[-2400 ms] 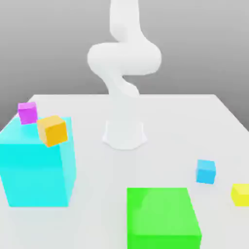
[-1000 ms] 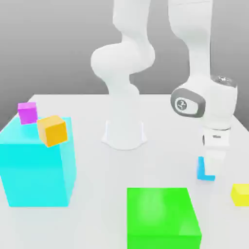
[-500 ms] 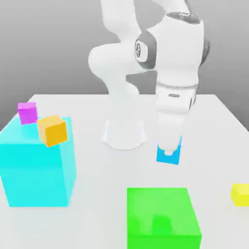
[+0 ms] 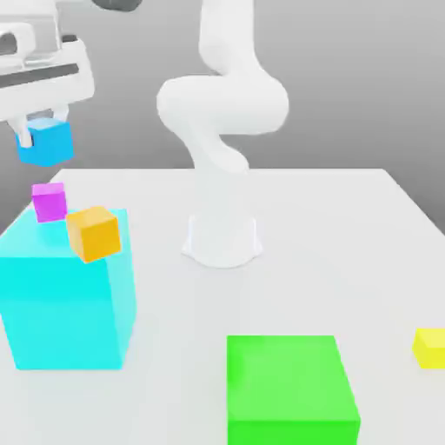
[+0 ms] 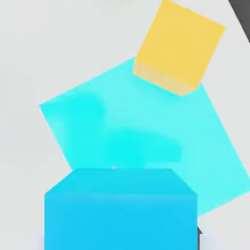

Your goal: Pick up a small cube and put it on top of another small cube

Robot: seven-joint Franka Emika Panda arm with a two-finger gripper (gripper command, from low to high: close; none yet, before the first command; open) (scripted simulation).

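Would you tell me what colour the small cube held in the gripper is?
Sky blue; the small cube shows best in the exterior view.

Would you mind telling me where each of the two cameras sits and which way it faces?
Exterior view: off the arm, facing the robot's base across the table; the arm and the gripper, shut on the small sky-blue cube, show.
Hand view: on the hand, looking down past the small sky-blue cube at the big cyan block.
Shared: the held cube, the big cyan block, the orange cube.

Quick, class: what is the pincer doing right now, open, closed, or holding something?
Pincer: closed on the small sky-blue cube, held in the air above the big cyan block.
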